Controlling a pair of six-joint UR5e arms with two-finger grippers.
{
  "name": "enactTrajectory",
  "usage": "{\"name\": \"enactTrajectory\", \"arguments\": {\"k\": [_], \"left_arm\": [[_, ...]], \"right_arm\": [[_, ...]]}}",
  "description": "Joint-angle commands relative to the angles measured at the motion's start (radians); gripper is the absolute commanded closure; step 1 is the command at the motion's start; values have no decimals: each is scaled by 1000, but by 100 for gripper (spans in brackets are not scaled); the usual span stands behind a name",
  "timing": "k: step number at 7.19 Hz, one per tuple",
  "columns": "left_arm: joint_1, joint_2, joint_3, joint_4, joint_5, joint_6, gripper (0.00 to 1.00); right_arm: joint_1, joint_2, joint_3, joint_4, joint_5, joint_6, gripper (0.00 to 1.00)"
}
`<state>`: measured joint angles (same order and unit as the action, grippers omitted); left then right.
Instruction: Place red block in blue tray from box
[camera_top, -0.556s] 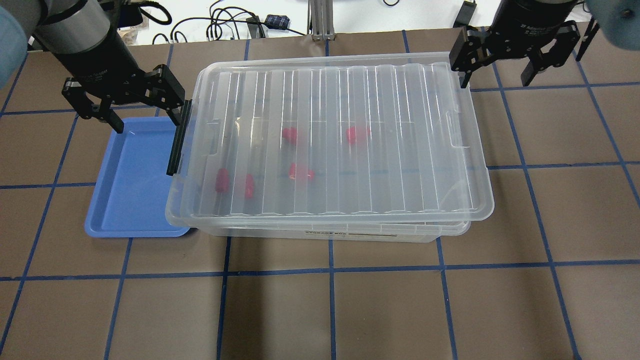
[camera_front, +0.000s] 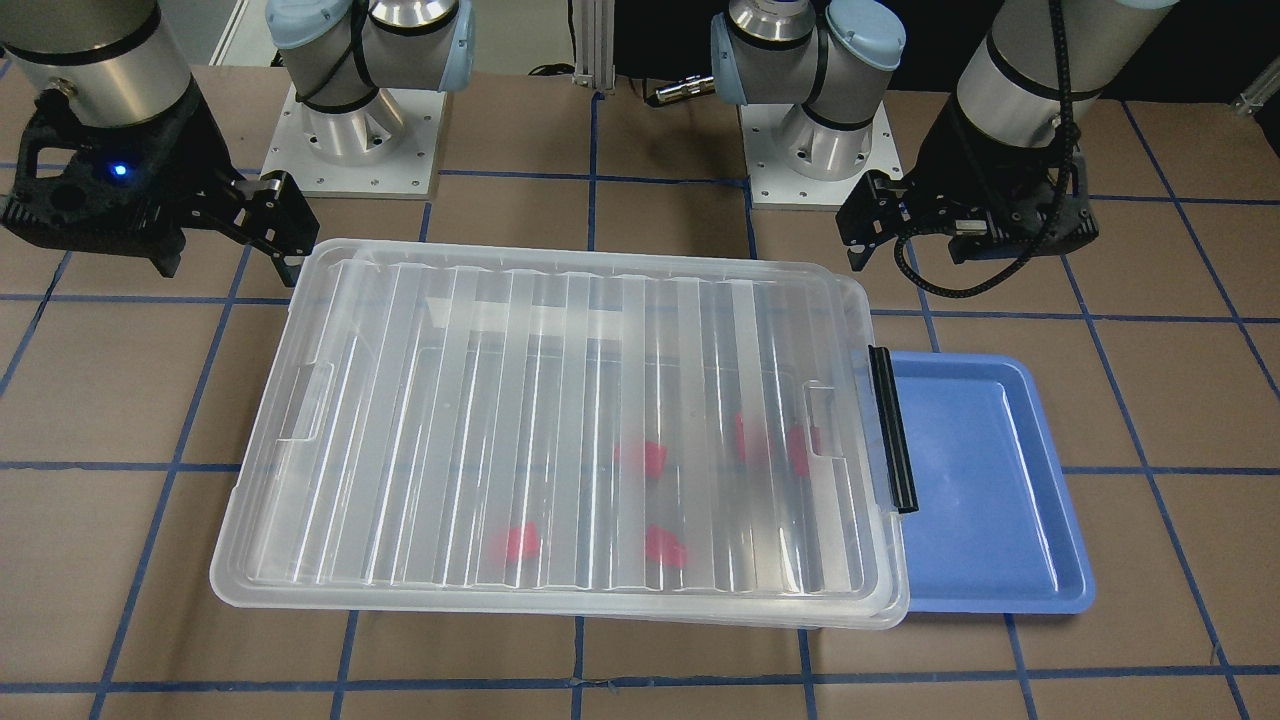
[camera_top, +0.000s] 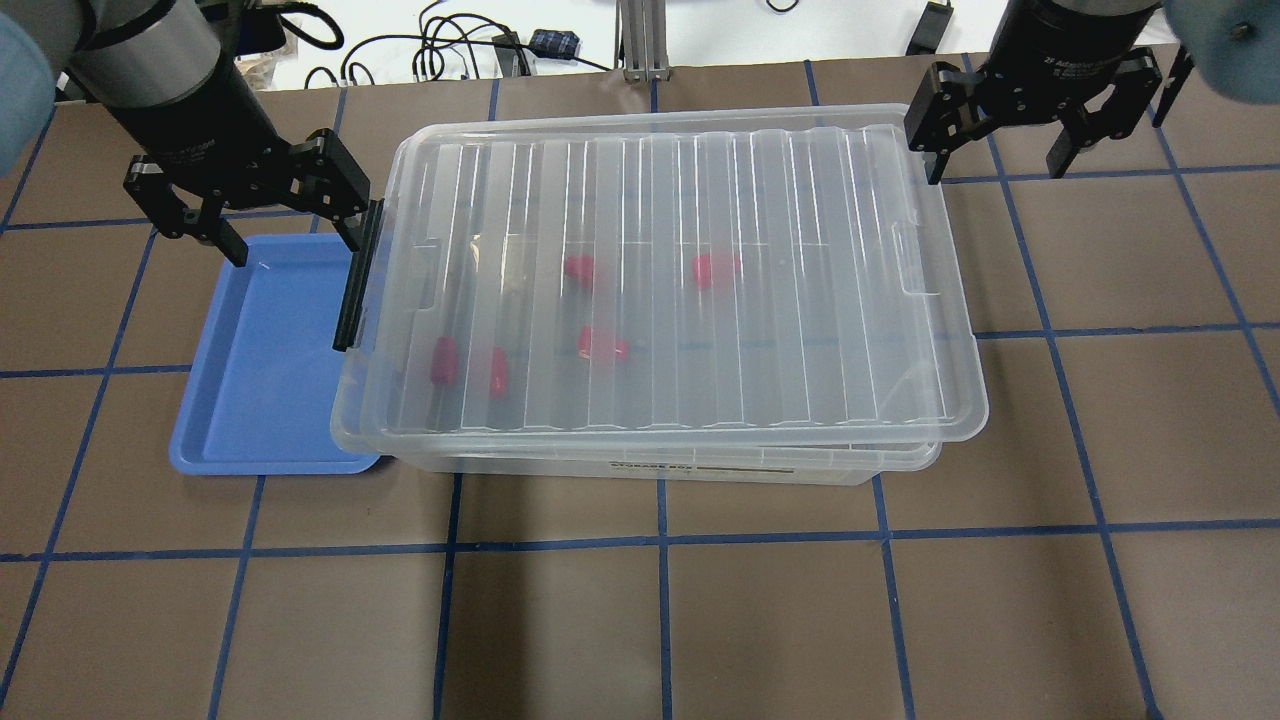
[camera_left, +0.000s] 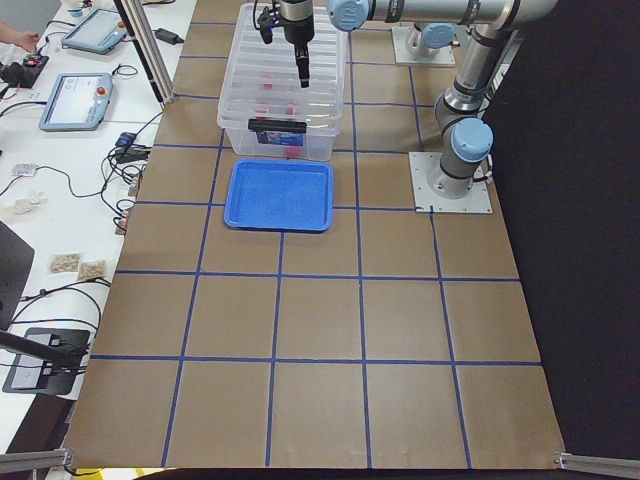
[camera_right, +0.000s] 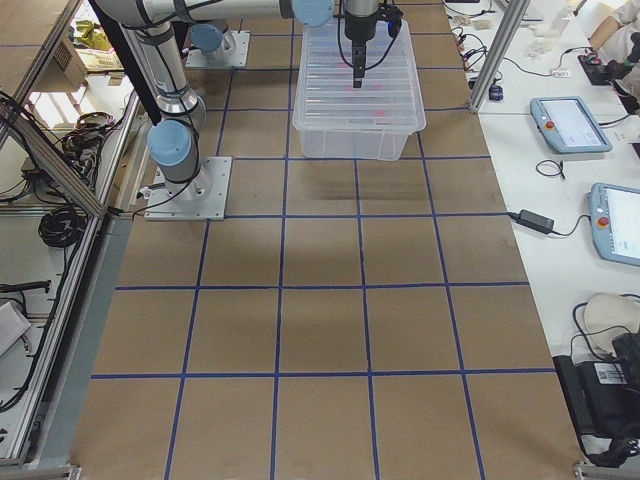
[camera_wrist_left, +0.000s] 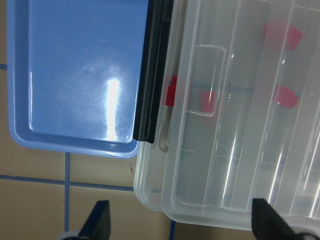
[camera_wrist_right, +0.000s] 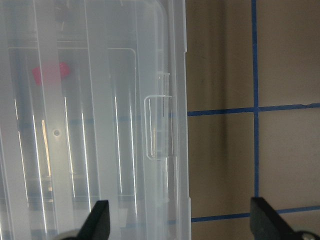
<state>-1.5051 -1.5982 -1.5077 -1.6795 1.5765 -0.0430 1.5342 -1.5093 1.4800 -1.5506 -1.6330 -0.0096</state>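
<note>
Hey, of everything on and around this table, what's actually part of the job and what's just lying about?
For the job: five red blocks inside the lidded box; blue tray; left pincer and right pincer, both open.
Lying about: cables beyond the table; tablets on the side bench.

My tabletop (camera_top: 660, 620) is brown, ruled into squares by blue tape lines (camera_top: 662, 540). Past its far edge a tangle of black cables (camera_top: 440, 55) lies on a white surface. A small dark adapter (camera_top: 555, 42) and an aluminium post (camera_top: 640, 40) are just beside them. Seen from my left end, a white bench (camera_left: 30, 230) carries a screened handset (camera_left: 75, 100), possibly a teach pendant, and a few small packets (camera_left: 78, 266). From my right end, a black power brick (camera_right: 530, 221) lies on its cord near another handset (camera_right: 570, 125).
</note>
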Motion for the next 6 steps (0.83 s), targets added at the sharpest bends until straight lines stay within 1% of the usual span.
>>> {"name": "enactTrajectory", "arguments": {"k": [1,2,3,4,6], "left_arm": [[0,1,0,1,0,0,0],[0,0,0,1,0,0,0],[0,0,0,1,0,2,0],[-1,1,0,1,2,2,0],[-1,1,0,6,19,3,0]], "right_arm": [[-43,36,98,-76,1,-39,0],[-72,78,158,-220,2,-94,0],[-83,115,198,-326,4,-134,0],[-85,135,212,-342,12,-136,0],[-85,141,226,-361,12,-148,0]]}}
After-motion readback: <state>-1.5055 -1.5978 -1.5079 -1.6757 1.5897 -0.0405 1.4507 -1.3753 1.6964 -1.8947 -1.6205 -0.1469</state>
